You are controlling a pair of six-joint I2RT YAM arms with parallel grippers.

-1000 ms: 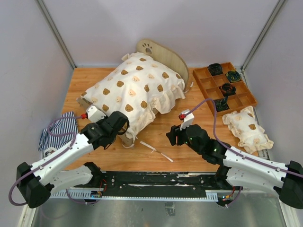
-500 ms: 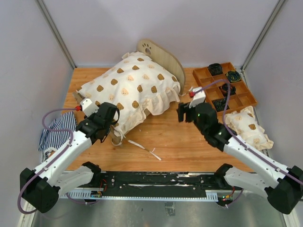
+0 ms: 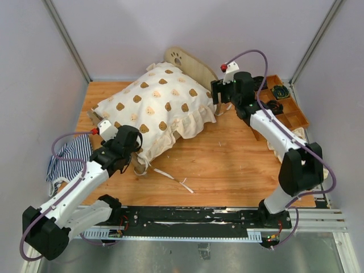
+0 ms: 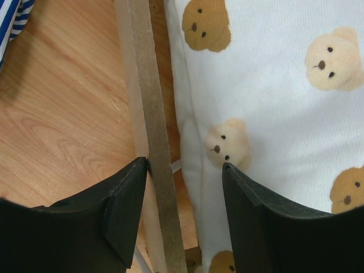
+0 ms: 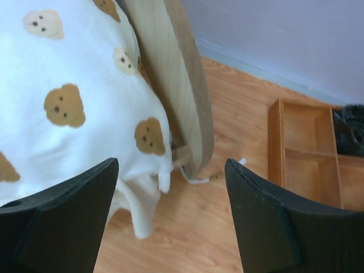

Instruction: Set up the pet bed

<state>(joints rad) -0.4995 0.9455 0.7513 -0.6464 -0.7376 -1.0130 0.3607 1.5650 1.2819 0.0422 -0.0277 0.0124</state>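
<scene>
**Top view.** The left arm reaches forward from its base with its elbow low. The left gripper sits at the near corner of the pet bed. The right arm stretches far across the table, forearm raised. The right gripper is just beside the rounded headboard, near the far edge.

One pet bed lies on the far left half of the table, its headboard towards the far edge. One bear-print cover is draped over it. One brown tray sits at the far right corner, partly behind the right arm, with three dark items showing in it. One small bear-print cushion lies by the right edge, mostly hidden by that arm. One striped cloth lies at the left edge, and one white strap lies near the bed's near corner.

**Left wrist view.** The left gripper has its fingers partly spread, astride the bed's plywood side rail. The left finger's tip touches the rail. The other finger is over the cover, so nothing is clamped. The table and a bit of striped cloth show to the left.

**Right wrist view.** The right gripper has its fingers spread wide and holds nothing. It hovers above the headboard's end and the cover's frilled edge. The tray lies to the right on the table.
</scene>
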